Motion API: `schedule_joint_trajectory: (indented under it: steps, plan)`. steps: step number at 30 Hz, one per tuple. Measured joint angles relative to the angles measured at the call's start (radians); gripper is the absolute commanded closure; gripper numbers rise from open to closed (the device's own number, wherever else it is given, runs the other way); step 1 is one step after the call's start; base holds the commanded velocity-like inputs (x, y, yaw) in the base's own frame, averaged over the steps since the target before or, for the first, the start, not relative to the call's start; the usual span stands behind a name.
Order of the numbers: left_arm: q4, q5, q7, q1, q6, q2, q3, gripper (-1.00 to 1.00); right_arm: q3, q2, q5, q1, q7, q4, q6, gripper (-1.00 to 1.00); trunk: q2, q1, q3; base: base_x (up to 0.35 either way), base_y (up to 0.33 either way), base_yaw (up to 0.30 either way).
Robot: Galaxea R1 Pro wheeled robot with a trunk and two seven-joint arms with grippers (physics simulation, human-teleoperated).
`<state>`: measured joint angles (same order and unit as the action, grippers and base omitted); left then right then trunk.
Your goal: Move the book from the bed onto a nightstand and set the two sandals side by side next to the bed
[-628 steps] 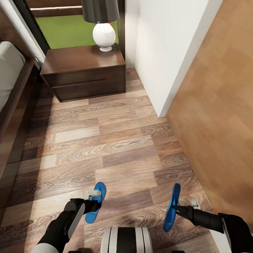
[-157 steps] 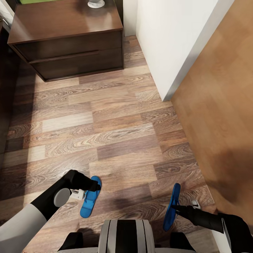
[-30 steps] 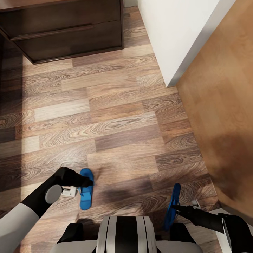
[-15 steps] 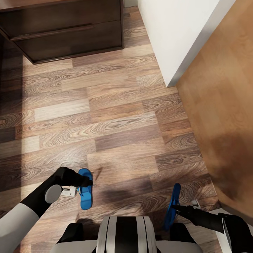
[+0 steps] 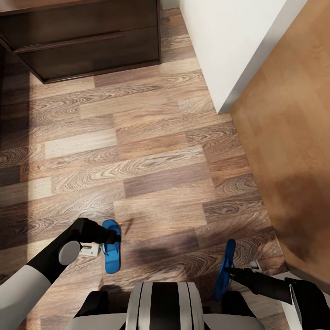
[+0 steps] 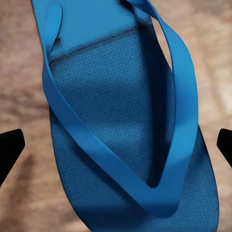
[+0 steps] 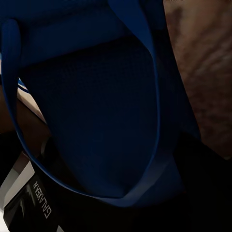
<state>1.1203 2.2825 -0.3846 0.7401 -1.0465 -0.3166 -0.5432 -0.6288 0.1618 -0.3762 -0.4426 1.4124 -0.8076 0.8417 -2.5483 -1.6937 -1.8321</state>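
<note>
White forearm sleeves, black wrists, black-and-white striped trunk (image 5: 162, 306), wrist lettering perhaps "GALAXEA"

Head camera steeply downward over floor (image 5: 151, 151), wrist cameras close on sandals (image 6: 125, 121)

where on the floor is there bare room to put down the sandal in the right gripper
Bare planks run from the left sandal across to the right sandal, and ahead to the nightstand and the white wall. It is tight only close in, by the robot's trunk and the right gripper.

Grey-brown plank floor (image 5: 151, 174), a white wall corner (image 5: 220, 50), and an orange-brown wooden panel (image 5: 293, 137) at right.
</note>
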Motion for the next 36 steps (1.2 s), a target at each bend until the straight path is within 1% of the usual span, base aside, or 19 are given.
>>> schedule_joint_trajectory:
  steps: [36]
  plan:
    - [0.0, -0.001, 0.0, 0.0, 0.0, 0.0, 0.0, -1.0, -0.001, 0.0, 0.0, 0.0, 0.0, -0.001, 0.0, 1.0, 0.0, 0.0, 0.0, 0.0, 0.0, 0.0]
